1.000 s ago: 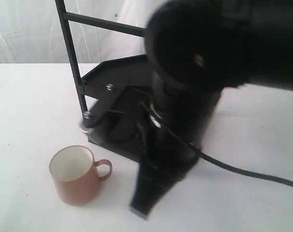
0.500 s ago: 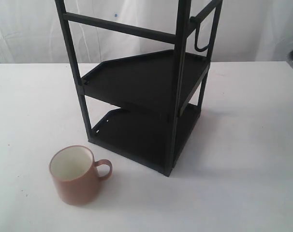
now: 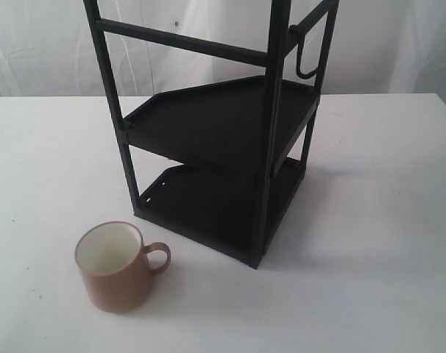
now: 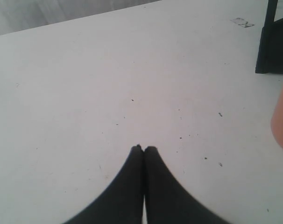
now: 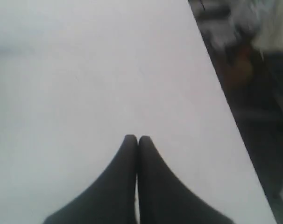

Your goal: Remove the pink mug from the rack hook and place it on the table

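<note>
The pink mug [image 3: 118, 267] stands upright on the white table [image 3: 370, 220], in front of and to the left of the black rack [image 3: 219, 154], its handle toward the rack. The rack's hook [image 3: 305, 53] at the upper right hangs bare. Neither gripper shows in the exterior view. In the left wrist view my left gripper [image 4: 143, 148] is shut and empty over bare table, with an edge of the mug [image 4: 282, 116] and a rack corner [image 4: 273, 44] off to one side. My right gripper [image 5: 137, 137] is shut with nothing in it, near the table's edge [image 5: 221, 98].
Beyond the table edge in the right wrist view lies a dark, blurred floor area [image 5: 253, 70]. A white curtain [image 3: 46, 44] hangs behind the table. Small dark specks dot the tabletop [image 4: 132, 70] in the left wrist view.
One second ago the right arm filled the exterior view in front of the rack. It has drawn back out of that view to the right. The mug has stayed put.
</note>
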Motion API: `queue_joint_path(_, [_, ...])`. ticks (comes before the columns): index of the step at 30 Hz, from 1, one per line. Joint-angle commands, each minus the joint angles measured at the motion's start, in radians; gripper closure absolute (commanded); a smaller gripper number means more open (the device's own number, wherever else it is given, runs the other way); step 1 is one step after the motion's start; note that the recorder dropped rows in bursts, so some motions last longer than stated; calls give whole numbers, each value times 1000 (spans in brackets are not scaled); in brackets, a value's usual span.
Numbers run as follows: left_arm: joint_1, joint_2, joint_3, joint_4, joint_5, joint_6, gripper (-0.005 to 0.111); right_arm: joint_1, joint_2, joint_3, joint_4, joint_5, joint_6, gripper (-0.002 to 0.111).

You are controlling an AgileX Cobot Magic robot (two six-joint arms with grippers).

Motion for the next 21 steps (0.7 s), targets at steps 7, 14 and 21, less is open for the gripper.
queue_joint_path(7, [-6, -5, 3, -10, -3, 3, 107, -7, -573, 170, -10, -319, 18, 108])
queue_joint_path(14, [-6, -5, 3, -10, -3, 3, 107, -7, -802, 170, -10, -327, 18, 108])
queue_joint_path(21, [-6, -5, 3, -10, -3, 3, 107, -7, -931, 170, -10, -327, 18, 108])
